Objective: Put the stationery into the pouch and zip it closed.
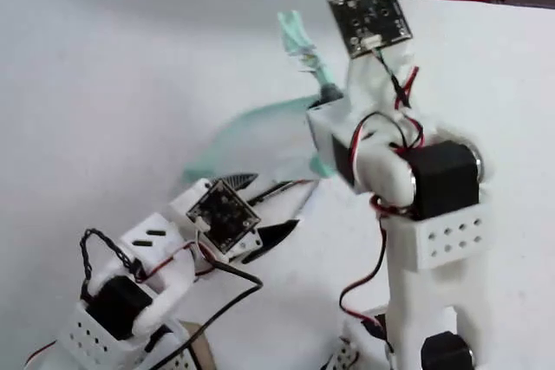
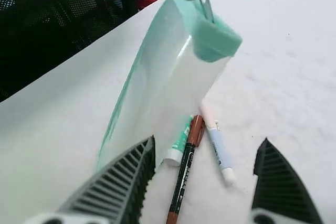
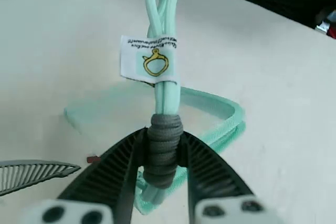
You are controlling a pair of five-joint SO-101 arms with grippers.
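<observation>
Pens (image 2: 185, 174) lie on the surface beside the pouch (image 2: 157, 72); left gripper (image 2: 208, 141) gapes wide above them. Right gripper (image 3: 161, 136) pinches the pouch's cord (image 3: 164, 77). Centre on one pen, then close gently.

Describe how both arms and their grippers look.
The left arm and right arm are white shells with black motors, red and black cables, and a camera board at each wrist. The left gripper and right gripper are black, ribbed and tapering.
</observation>
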